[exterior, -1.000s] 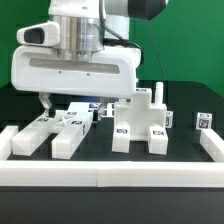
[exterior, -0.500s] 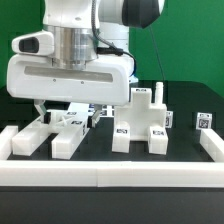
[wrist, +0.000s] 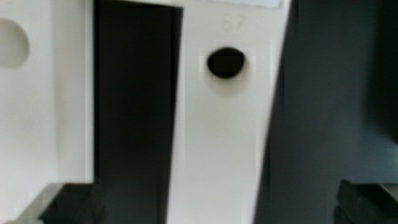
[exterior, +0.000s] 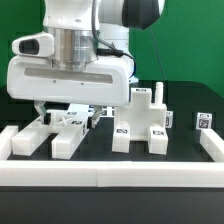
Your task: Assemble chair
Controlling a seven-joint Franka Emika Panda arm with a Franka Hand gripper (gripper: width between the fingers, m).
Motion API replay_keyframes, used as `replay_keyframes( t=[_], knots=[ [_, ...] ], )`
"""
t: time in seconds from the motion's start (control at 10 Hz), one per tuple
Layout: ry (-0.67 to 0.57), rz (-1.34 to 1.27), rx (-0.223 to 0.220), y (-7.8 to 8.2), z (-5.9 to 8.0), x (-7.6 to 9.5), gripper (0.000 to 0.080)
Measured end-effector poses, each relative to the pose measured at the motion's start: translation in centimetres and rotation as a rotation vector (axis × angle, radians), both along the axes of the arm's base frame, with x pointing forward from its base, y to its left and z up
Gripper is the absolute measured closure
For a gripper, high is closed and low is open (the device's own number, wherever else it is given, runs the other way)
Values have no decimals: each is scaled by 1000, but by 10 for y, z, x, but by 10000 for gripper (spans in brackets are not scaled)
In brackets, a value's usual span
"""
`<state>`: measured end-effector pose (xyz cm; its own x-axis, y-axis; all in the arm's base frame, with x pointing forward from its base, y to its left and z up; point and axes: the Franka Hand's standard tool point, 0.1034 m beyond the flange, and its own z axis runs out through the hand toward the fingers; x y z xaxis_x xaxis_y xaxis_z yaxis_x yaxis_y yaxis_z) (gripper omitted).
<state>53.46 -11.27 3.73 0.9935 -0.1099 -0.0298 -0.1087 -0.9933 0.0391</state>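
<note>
jaws: wide apart, nothing held; below: long white chair pieces; blocky chair piece: standing beside

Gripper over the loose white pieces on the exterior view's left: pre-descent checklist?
1. Jaws open, nothing held: ok. The gripper stands wide.
2. Target under the gripper: ok. In the wrist view a long white piece with a round hole lies inside the gap.
3. Target roughly centred in the gap: ok.
4. Neighbour clear of the fingers: cannot tell. A second white piece lies close alongside.
5. Partly built chair out of the way: ok. It stands apart, toward the exterior view's right.
6. Height above the target: cannot tell.
</note>
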Motion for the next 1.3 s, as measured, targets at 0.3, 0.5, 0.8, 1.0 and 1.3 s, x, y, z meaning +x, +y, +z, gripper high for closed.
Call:
replay_keyframes(
  t=[0.3, 0.5, 0.8, 1.0, 1.3],
  knots=[
    [14, -9, 6, -2, -5, 1, 151],
    [14, -9, 5, -2, -7, 2, 151],
    [28, -2, 3, 5, -18, -1, 151],
    [27, -2, -6, 13, -24, 0, 151],
    [29, -3, -6, 10, -25, -2, 151]
  ],
)
